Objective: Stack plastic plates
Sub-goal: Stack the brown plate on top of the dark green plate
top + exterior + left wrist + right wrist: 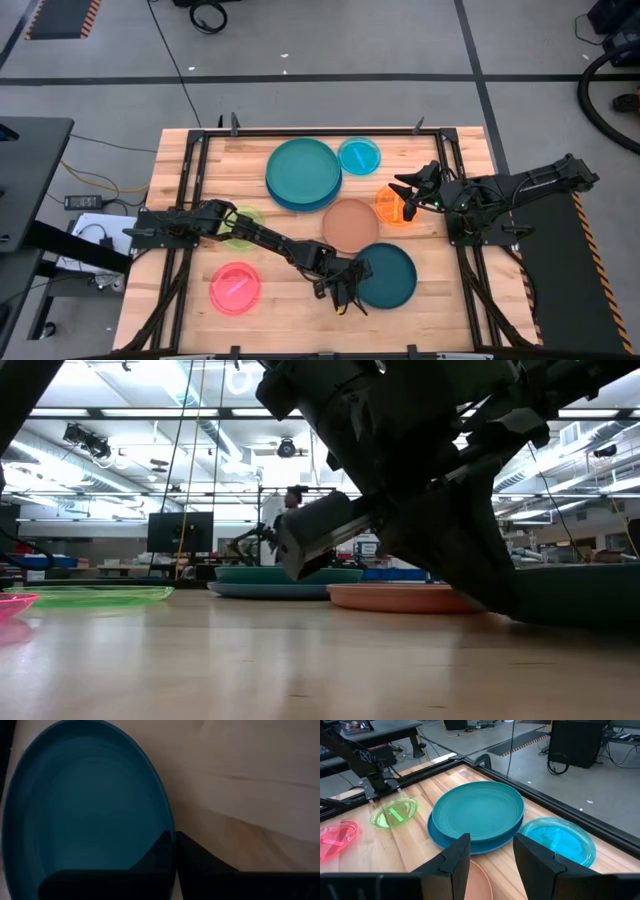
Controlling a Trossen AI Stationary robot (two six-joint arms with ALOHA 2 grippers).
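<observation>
Wooden bench [200, 300], slatted top in a dark frame, workshop floor around it.

Left tool [347, 288]: reaches to the near middle of the bench, at the left rim of the dark teal plate [386, 275]. In the left wrist view its two fingers [155, 857] straddle that rim, one over the plate's inside, one outside on the bench side; closed on the edge or just about it, though full clamping cannot be confirmed.

Plate lies directly to the tool's right, flat on the bench, just beside the tan-brown plate [350, 225].

Stack target, judged: teal plate [303, 170] sitting on the blue plate [285, 198], at the far middle, beyond the tan-brown one.

Right tool [409, 195]: fingers apart, empty, hovering over the orange plate [392, 207] on the right.

Others: cyan plate [359, 155] far right of the stack; lime green plate [243, 228] and pink plate [235, 288] on the left.
</observation>
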